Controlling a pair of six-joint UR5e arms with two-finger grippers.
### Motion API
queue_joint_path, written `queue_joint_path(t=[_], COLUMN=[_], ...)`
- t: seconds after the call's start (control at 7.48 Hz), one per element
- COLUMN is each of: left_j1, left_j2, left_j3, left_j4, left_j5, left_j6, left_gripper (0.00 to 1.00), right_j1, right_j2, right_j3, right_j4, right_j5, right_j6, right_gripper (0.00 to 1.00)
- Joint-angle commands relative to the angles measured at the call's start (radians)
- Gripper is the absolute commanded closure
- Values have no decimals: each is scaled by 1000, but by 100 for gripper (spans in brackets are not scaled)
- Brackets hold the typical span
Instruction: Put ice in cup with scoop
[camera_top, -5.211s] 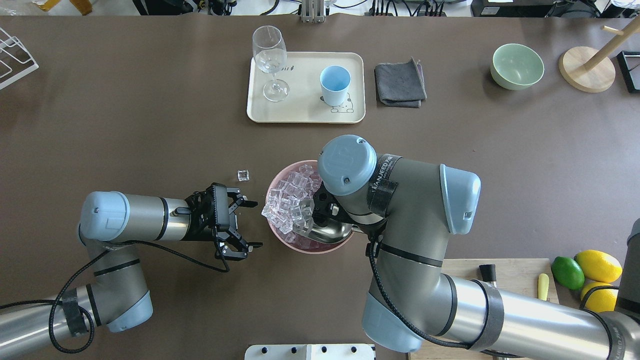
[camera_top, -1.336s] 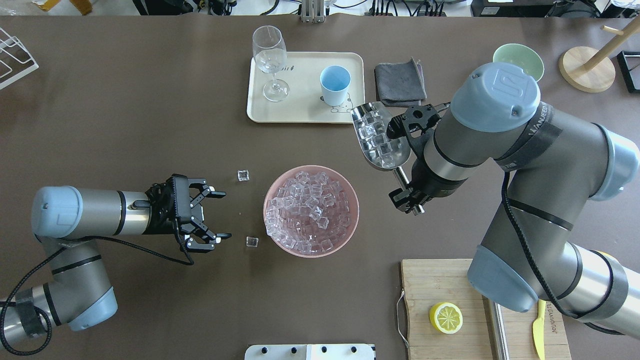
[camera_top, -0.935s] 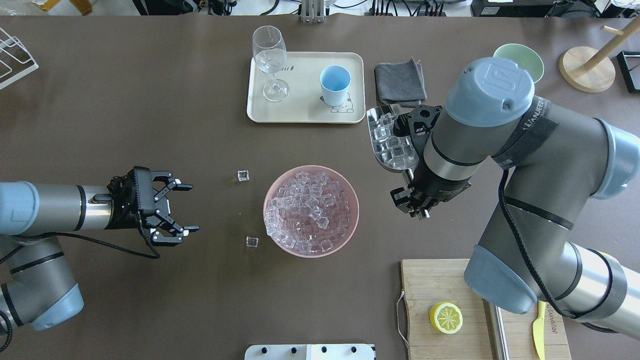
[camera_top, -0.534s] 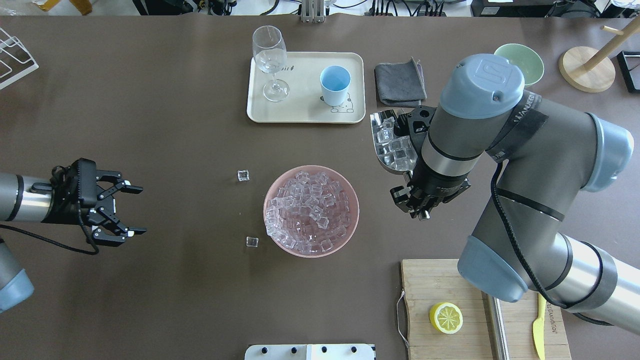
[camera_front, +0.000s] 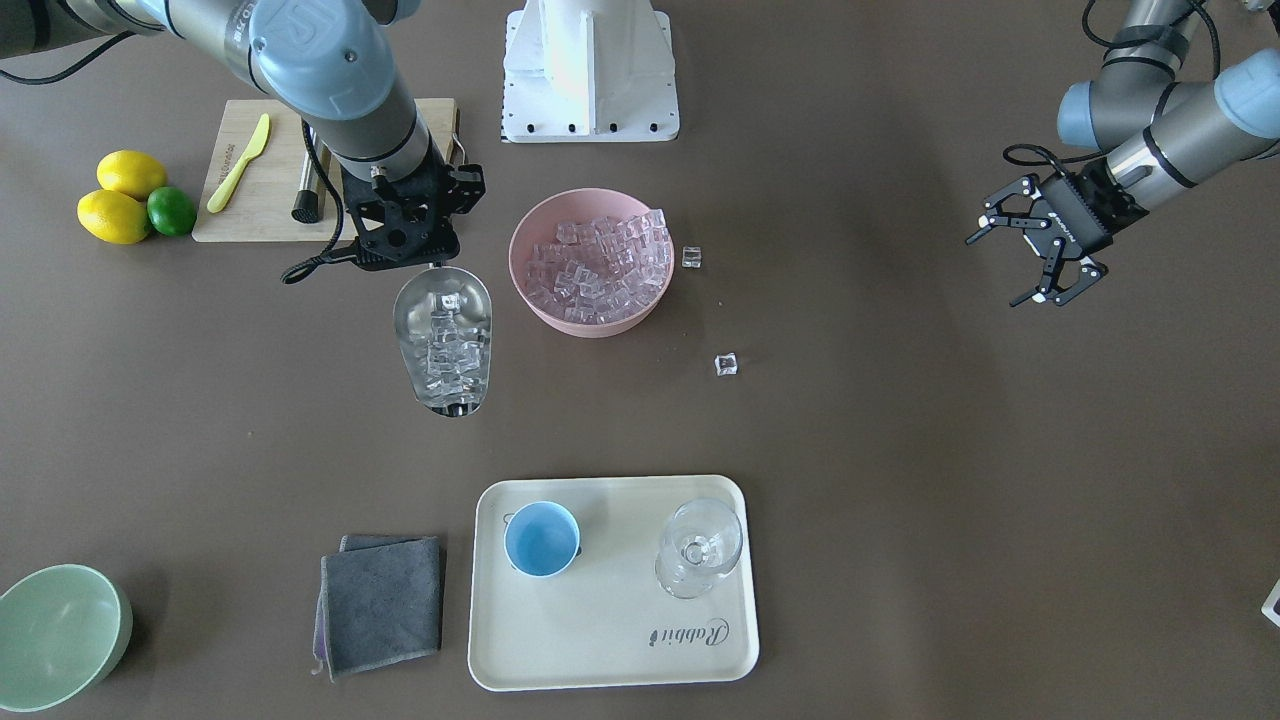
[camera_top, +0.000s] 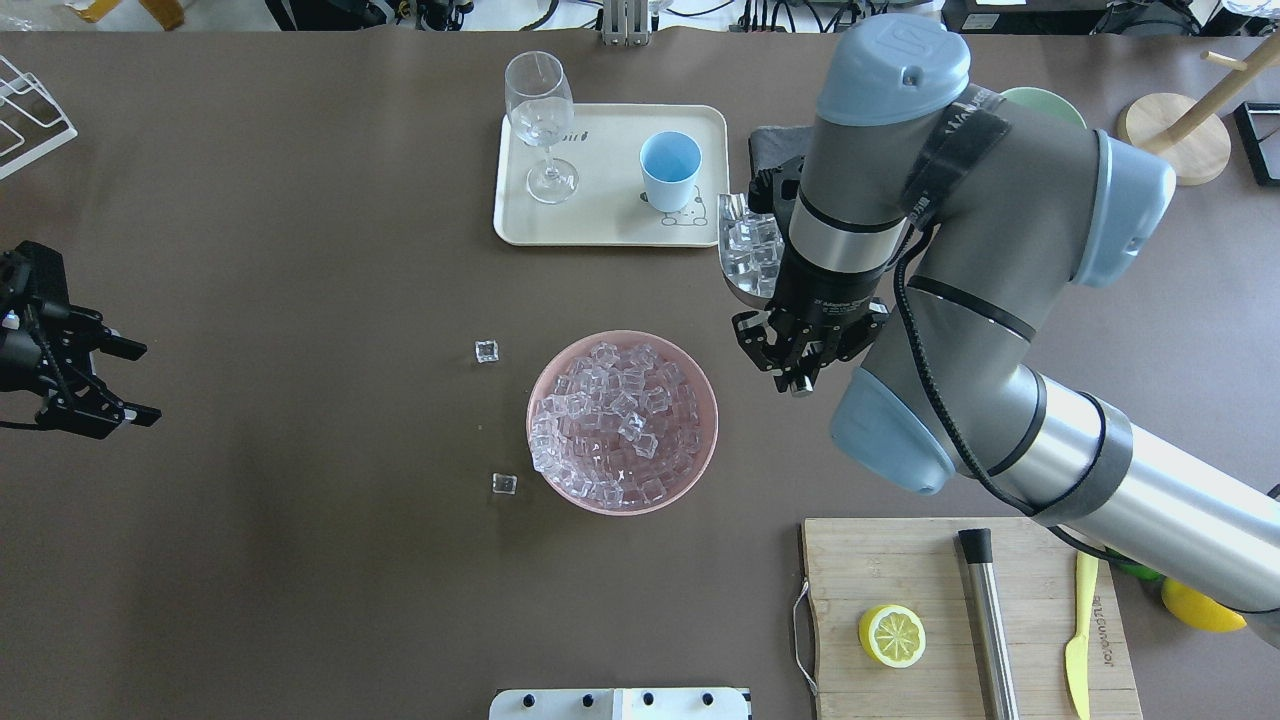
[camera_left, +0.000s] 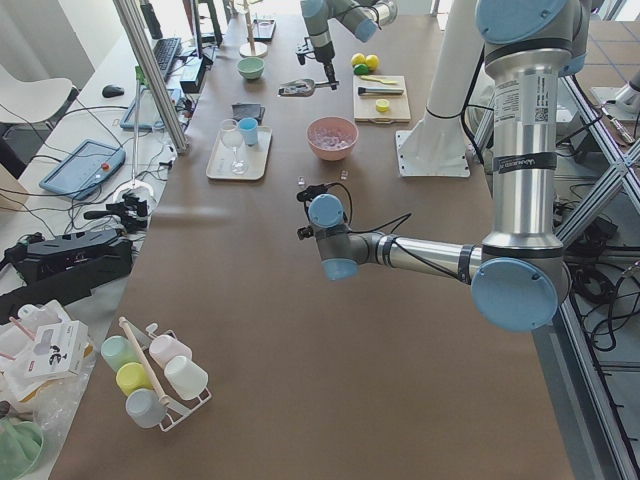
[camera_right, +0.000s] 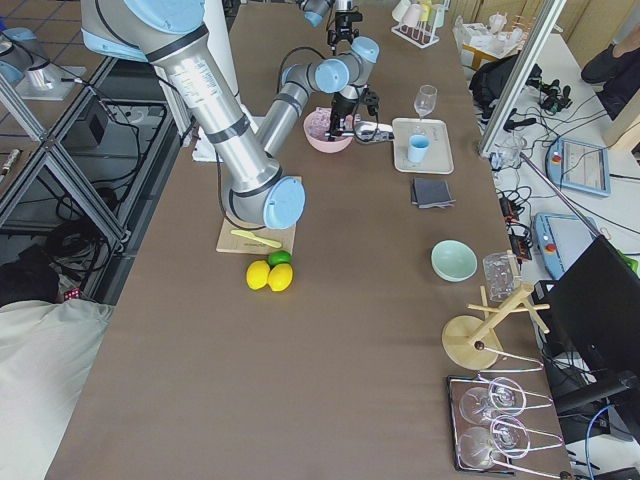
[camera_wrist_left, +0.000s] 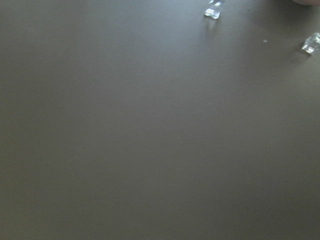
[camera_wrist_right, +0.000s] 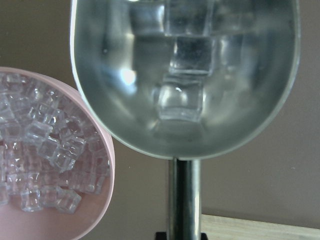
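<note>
Several cubes of ice (camera_front: 446, 352) are seen from the front in the scoop (camera_front: 412, 318), its handle pinched by the right hand (camera_front: 422, 262). It is held between the pink bowl (camera_front: 590, 325) and the tray (camera_front: 610, 620), where the cup (camera_front: 541, 539) is stood. The left hand (camera_front: 998, 267) is held spread, well apart. Overhead, the scoop is found just beside the tray's edge, near the cup. At the right wrist, cubes are shown in the trough. At the left wrist, two loose cubes (camera_wrist_left: 214, 10) are seen on the table (camera_wrist_left: 150, 125).

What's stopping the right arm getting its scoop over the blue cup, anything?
Probably nothing, so likely yes. The scoop, holding ice, hangs over bare table short of the tray. The cup stands open-topped on the tray's nearer side; the wine glass stands apart, beyond it.
</note>
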Motion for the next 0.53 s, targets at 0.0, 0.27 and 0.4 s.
queue_joint_path(t=[0.0, 0.27, 0.4], left_j1=[-148, -236, -314], left_j2=[5, 52, 57], left_j3=[-8, -4, -16], left_j4=[390, 456, 570], left_j5=[-177, -168, -168], left_j6=[3, 261, 361], left_gripper=[2, 2, 2], right_j1=[30, 58, 70], right_j2=[155, 279, 341], right_j3=[-178, -344, -436], right_j4=[-15, -12, -9], right_j5=[44, 95, 118], right_j6=[0, -5, -5], right_gripper=[100, 100, 100])
